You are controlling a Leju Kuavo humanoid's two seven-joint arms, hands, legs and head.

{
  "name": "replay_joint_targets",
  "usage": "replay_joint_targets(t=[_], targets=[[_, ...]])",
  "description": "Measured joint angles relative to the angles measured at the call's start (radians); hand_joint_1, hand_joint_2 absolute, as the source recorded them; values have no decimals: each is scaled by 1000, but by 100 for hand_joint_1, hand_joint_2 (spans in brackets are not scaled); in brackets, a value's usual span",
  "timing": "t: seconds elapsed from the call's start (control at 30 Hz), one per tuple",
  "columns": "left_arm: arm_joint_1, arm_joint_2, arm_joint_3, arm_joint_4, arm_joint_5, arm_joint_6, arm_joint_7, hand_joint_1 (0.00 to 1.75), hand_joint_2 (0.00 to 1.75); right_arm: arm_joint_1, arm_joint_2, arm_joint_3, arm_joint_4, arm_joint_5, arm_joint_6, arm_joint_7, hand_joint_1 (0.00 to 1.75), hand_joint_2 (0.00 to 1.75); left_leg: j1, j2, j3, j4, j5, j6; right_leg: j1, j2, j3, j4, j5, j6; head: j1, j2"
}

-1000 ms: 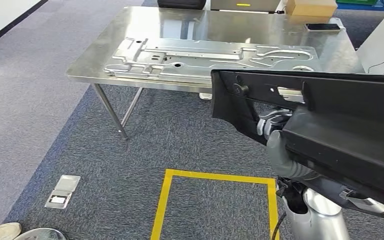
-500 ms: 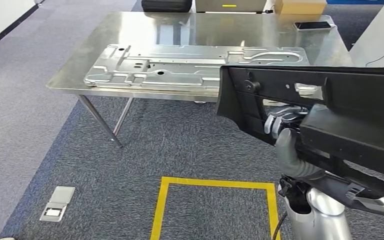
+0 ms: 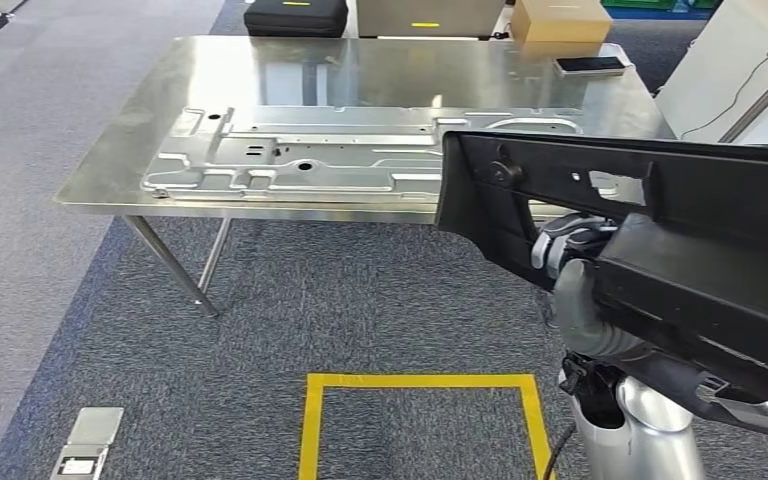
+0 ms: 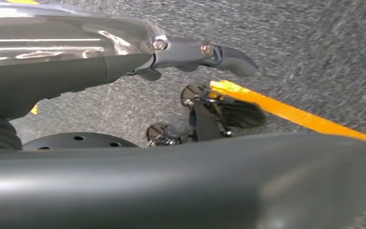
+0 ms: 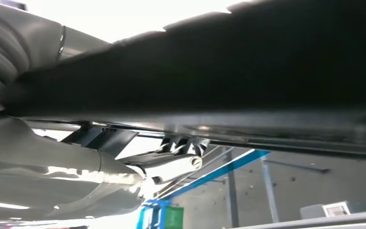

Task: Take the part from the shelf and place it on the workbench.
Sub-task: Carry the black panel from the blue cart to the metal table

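Part: we carry the long black part (image 3: 660,225) at 3 o'clock in the head view, off the surface (image 3: 120,150), above the carpet (image 3: 310,300).
Right hand: our right hand (image 3: 565,250) sits under the part, fingers (image 3: 550,240) curled on its lower edge, gripping it.
Left hand: our left hand (image 4: 190,50) hangs over the carpet; its fingers are open.
Surface: a stamped metal panel (image 3: 340,155) lies on it at 12 o'clock.
Floor: yellow tape (image 3: 420,382) at 6 o'clock.

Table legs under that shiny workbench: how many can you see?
2, both under the workbench's near left corner: one slanted leg toward the outside, one just right of it. Others may be hidden behind the black part.
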Motion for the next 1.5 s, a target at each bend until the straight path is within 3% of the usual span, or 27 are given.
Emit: replay_joint_targets(t=[0.03,0.13,0.2,0.27,0.37,0.4,0.5,0.53,0.6,0.63,0.7,0.77,0.87,0.93,1.0,1.03,1.07,1.13,1.17,1.2,1.27,1.37,1.43,1.5], targets=[[1,0,0,0,0,0,0,0,175,1,0,-1,0,4,0,0,175,175,0,3,8,0,-7,-1,0,-1,-17,4,12,1,0,0],[0,0,0,0,0,0,-1,0,175,2,0,-5,-1,8,0,0,175,175,0,6,43,-1,-32,-11,2,-11,15,-142,139,-7,0,0],[-1,0,0,0,0,0,0,0,175,1,0,-6,-2,9,0,0,175,175,0,7,55,0,-46,-22,9,-19,32,-214,160,-16,0,0],[-1,-1,0,0,0,0,0,0,175,2,0,-8,-3,9,0,0,175,175,-2,10,63,5,-54,-33,13,-21,35,-227,148,-29,0,0],[-4,-1,0,0,0,0,-1,0,175,-1,2,-9,-5,9,0,0,175,175,0,11,58,45,-78,-47,3,-18,57,-234,151,-44,-1,0],[-6,-1,0,0,0,0,-1,0,175,-2,3,-9,-5,9,0,0,175,175,3,10,34,89,-98,-54,1,-18,62,-236,148,-47,-1,0],[-5,-1,0,0,0,0,-1,0,175,-2,4,-10,-5,9,0,0,175,175,14,10,-78,260,-155,-71,0,-14,73,-237,134,-51,-1,0],[-3,-1,0,0,0,0,-1,0,175,-1,4,-10,-5,9,0,0,175,175,16,10,-101,279,-147,-74,0,-12,79,-237,128,-50,-1,0],[-1,-1,0,0,0,0,-1,0,175,0,4,-11,-5,9,0,0,175,175,19,10,-98,210,-67,-75,-1,-10,101,-237,113,-46,-1,0],[0,-1,0,0,0,0,-1,0,175,0,4,-10,-5,9,0,0,175,175,19,9,-85,155,-20,-73,-2,-9,113,-238,104,-43,-1,0],[1,-1,0,0,0,0,-1,0,175,-1,5,-10,-4,10,0,0,175,175,13,8,-69,76,19,-64,-3,-9,128,-239,91,-34,-2,0],[4,-1,0,0,0,0,0,0,175,0,6,-10,-4,11,0,0,175,175,6,6,-69,58,9,-50,-1,-7,135,-244,81,-20,-2,0],[3,-1,0,0,0,1,-1,0,175,-2,7,-10,-6,12,0,-1,175,175,11,6,-50,38,11,-31,0,-9,140,-230,57,-3,-2,0],[-1,0,-1,0,0,0,-2,0,175,-3,7,-9,-8,12,0,-1,175,175,12,7,-35,31,3,-19,1,-11,96,-140,16,-1,-1,0],[-2,0,-1,0,0,0,-2,0,175,-1,7,-9,-9,12,0,-1,175,175,10,7,-23,30,-8,-11,3,-11,15,-15,-18,0,-1,0],[-2,0,-1,0,0,0,-2,0,175,0,7,-9,-9,12,0,-1,175,175,8,7,-15,30,-16,-10,4,-11,-15,18,-12,0,-1,0],[-1,0,-1,0,0,0,-2,0,175,1,7,-9,-9,12,0,-1,175,175,7,6,-5,30,-23,-11,5,-11,-28,13,16,-2,-1,0],[0,0,-1,0,0,0,-2,0,175,2,7,-9,-9,13,0,-1,175,175,5,5,19,30,-41,-15,8,-11,-5,-87,107,-11,-1,0],[-1,0,-1,0,0,0,-2,0,175,2,7,-9,-9,13,0,-1,175,175,3,4,30,30,-49,-18,11,-12,12,-138,141,-17,-2,0],[-2,0,-1,0,0,0,-1,0,175,2,7,-9,-10,13,0,-1,175,175,3,4,36,30,-55,-22,14,-13,28,-179,157,-23,-2,0],[-4,0,-1,0,0,0,-1,0,175,1,8,-8,-11,13,0,-1,175,175,2,6,39,26,-60,-29,20,-13,39,-206,151,-31,-2,0],[-7,1,-1,0,0,0,-1,0,175,1,10,-8,-13,13,-1,-1,175,175,1,8,40,33,-73,-42,11,-12,53,-227,143,-38,-3,0],[-7,2,-1,0,-1,0,-2,0,175,0,13,-7,-14,13,-1,-2,175,175,5,7,0,113,-108,-54,3,-15,68,-236,138,-46,-5,0],[-5,2,-1,0,-1,2,-2,0,175,2,15,-6,-13,14,-1,-2,175,175,13,7,-77,237,-143,-66,2,-16,79,-237,129,-50,-7,0]])
